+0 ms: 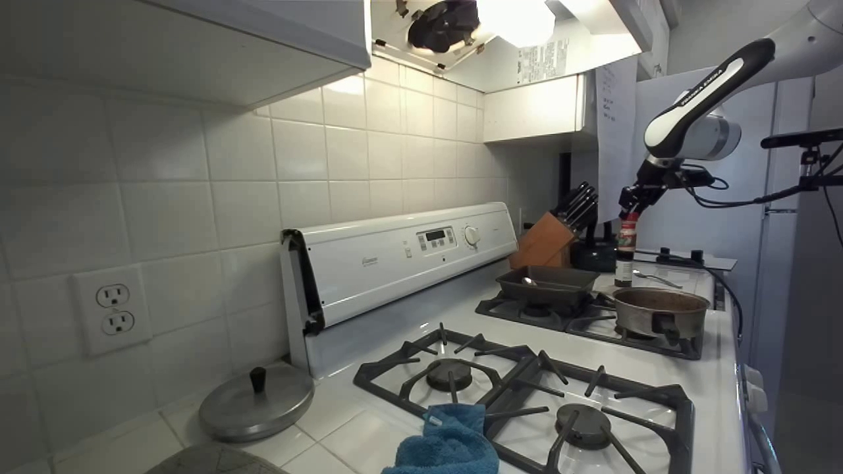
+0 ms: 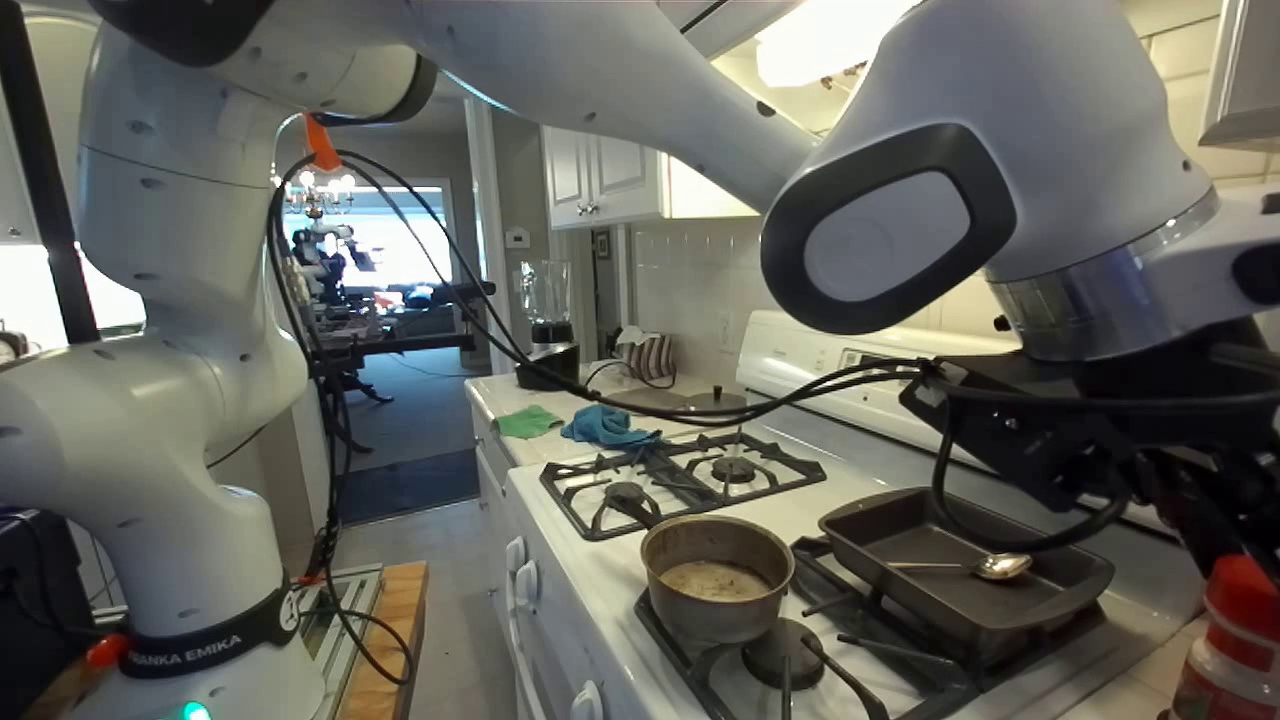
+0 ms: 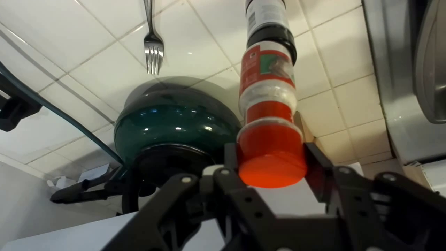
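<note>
My gripper (image 3: 270,158) is shut on the red cap of a spice bottle (image 3: 266,83), with one finger on each side of the cap. The bottle also shows below the gripper (image 1: 630,205) in an exterior view (image 1: 627,237) and at the right edge of an exterior view (image 2: 1232,640). It is upright, right above a black-lidded jar with a white label (image 1: 624,271), and appears to rest on its lid. The jar also shows in the wrist view (image 3: 266,15). A dark green kettle (image 3: 174,122) and a fork (image 3: 153,52) are beside them on white tiles.
A knife block (image 1: 543,240) stands behind the bottle. A saucepan (image 2: 715,580) and a baking pan (image 2: 960,570) with a spoon (image 2: 1000,567) sit on the stove's grates. A blue cloth (image 1: 448,441), a pot lid (image 1: 257,401) and a green cloth (image 2: 528,422) lie farther along the counter.
</note>
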You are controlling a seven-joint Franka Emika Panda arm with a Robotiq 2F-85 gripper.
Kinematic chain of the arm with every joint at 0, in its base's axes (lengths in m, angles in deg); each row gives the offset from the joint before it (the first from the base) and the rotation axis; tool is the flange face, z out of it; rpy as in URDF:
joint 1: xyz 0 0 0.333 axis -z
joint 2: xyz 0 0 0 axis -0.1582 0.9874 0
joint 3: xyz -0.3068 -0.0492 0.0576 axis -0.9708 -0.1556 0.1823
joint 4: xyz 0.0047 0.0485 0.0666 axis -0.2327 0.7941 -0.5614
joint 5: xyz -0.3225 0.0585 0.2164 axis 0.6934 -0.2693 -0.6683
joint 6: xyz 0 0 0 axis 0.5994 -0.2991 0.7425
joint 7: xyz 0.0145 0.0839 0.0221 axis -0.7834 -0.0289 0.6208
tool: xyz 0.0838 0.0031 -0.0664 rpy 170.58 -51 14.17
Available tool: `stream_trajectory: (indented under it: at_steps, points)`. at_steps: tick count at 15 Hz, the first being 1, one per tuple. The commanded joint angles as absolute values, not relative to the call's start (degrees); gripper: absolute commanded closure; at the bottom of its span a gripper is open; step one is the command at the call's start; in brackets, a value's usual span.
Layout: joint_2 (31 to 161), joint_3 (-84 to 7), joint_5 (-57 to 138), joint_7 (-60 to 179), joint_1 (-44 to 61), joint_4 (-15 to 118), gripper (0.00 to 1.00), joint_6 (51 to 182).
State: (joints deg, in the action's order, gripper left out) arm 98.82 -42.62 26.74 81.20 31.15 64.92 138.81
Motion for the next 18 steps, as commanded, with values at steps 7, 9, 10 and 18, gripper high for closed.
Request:
stream_trajectory:
  at_steps: [7,9,10,18]
  points:
    - [94.6,-41.0,25.2,83.7,32.5,67.0,0.76,136.6]
    - [92.3,-41.6,25.9,83.9,32.1,69.2,0.76,135.7]
    - [91.5,-42.0,26.5,84.0,31.7,70.4,0.76,135.5]
    - [86.3,-43.8,26.4,89.0,30.7,80.8,0.76,138.3]
